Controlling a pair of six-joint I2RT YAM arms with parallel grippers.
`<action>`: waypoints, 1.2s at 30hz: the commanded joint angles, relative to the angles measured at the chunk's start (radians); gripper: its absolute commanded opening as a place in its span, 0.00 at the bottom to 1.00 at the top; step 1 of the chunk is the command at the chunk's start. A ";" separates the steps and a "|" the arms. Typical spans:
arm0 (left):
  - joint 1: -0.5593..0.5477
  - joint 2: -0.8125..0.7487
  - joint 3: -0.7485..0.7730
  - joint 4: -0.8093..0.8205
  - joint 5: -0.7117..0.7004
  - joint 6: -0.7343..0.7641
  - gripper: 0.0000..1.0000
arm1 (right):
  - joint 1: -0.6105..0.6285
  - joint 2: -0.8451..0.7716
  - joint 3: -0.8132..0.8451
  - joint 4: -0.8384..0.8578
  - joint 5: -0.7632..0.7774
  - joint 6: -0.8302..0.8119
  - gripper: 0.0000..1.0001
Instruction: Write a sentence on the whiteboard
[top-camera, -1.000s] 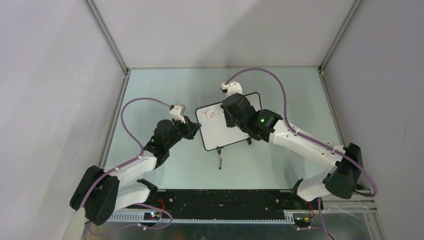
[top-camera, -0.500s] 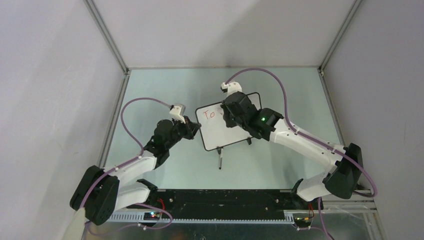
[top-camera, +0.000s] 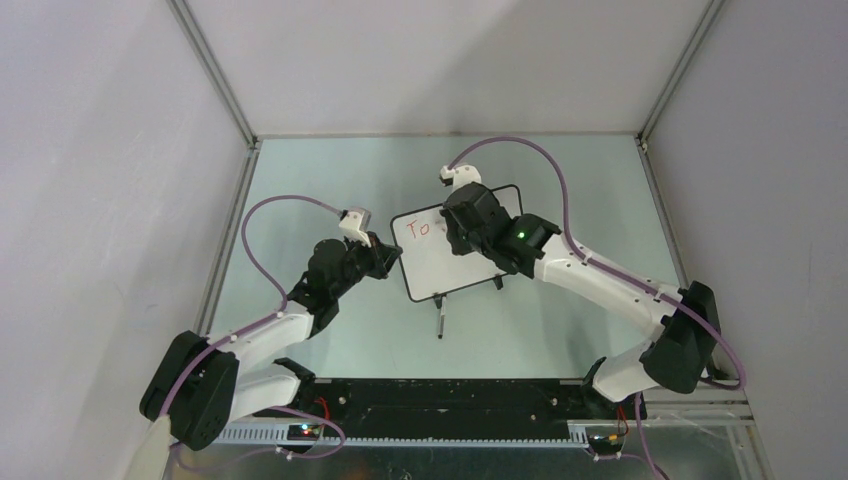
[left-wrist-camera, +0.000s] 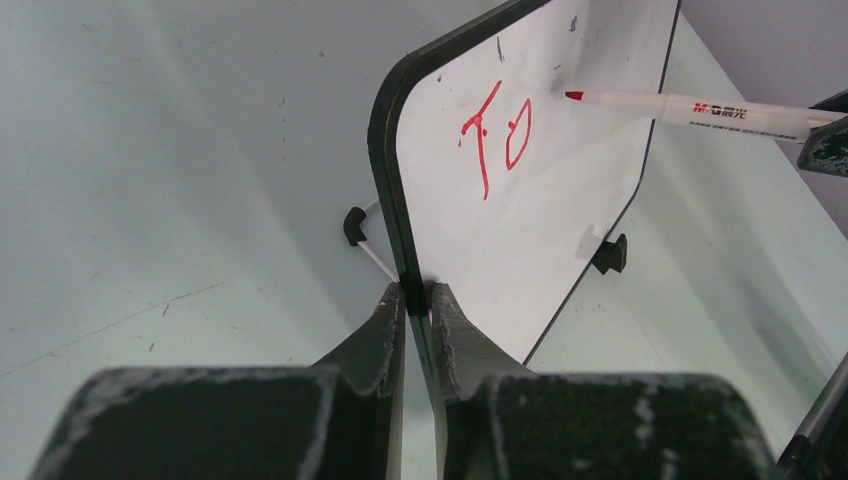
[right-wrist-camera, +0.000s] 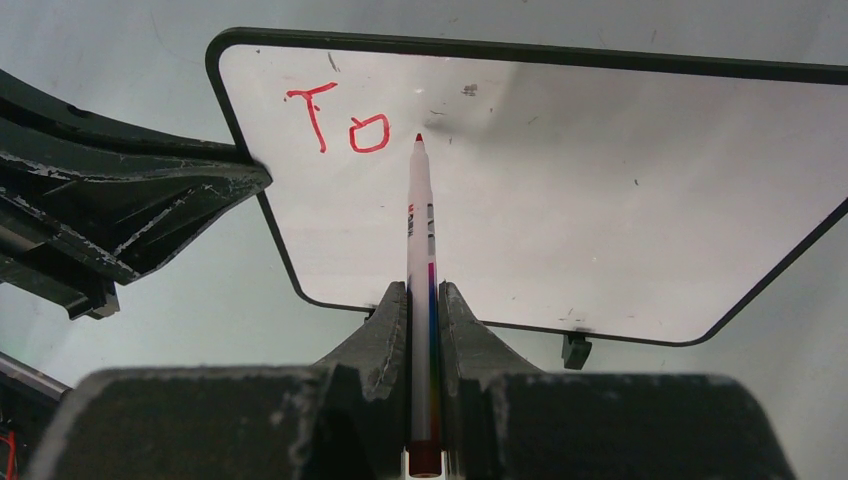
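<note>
The whiteboard (top-camera: 432, 265) (left-wrist-camera: 560, 200) (right-wrist-camera: 620, 200) stands propped on the green table, tilted back. My left gripper (top-camera: 393, 256) (left-wrist-camera: 417, 293) is shut on its black left edge. The sentence (top-camera: 418, 229) (left-wrist-camera: 497, 135) (right-wrist-camera: 340, 125) reads only "To", in red at the board's top left. My right gripper (top-camera: 456, 235) (right-wrist-camera: 424, 290) is shut on a white marker (left-wrist-camera: 690, 108) (right-wrist-camera: 420, 225). The marker's red tip sits at the board's face just right of the "o". I cannot tell whether the tip touches.
A small dark stick-shaped item (top-camera: 439, 325) lies on the table in front of the board. The board's black feet (left-wrist-camera: 610, 253) (right-wrist-camera: 572, 350) rest on the table. Grey walls and metal posts close in the table at the left, right and back.
My right arm has shifted slightly with the marker. The writing still reads "To". The left arm has not moved.
</note>
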 joint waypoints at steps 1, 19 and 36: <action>-0.006 -0.016 0.025 0.001 -0.025 0.037 0.00 | -0.004 0.006 0.020 0.009 -0.004 -0.003 0.00; -0.006 -0.015 0.023 0.004 -0.022 0.037 0.00 | -0.018 0.020 0.030 0.006 0.005 0.007 0.00; -0.006 -0.015 0.020 0.011 -0.018 0.037 0.00 | -0.020 0.040 0.050 -0.002 0.012 0.008 0.00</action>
